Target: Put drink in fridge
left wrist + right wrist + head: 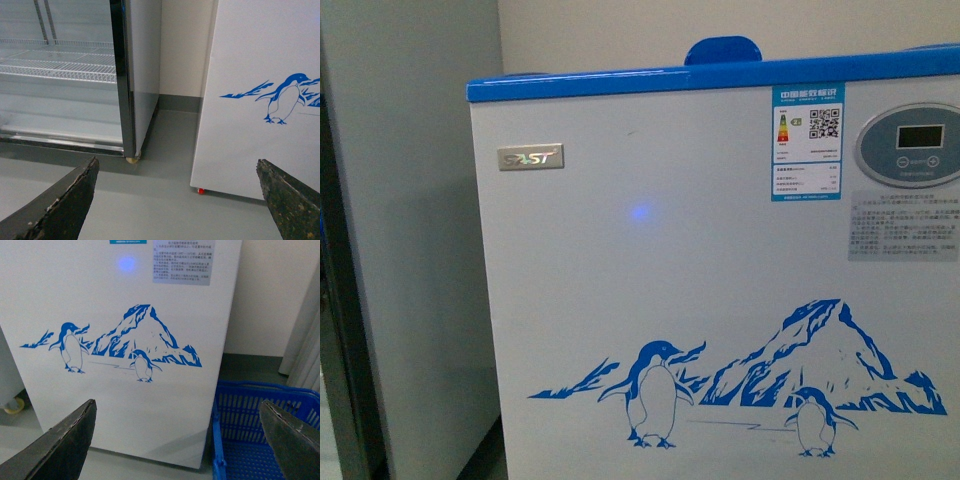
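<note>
White with a blue top rim, the fridge (700, 300) fills most of the front view, its penguin art in the lower half of the frame and its oval panel (910, 145) at the upper right. The left gripper (176, 162) has its jaws wide apart above the grey floor (165, 200), facing the gap between the fridge and a glass-door cooler (125, 75). The right gripper (176, 405) also has its jaws apart, facing the fridge front, with a blue basket (250, 440) just beside the fridge.
</note>
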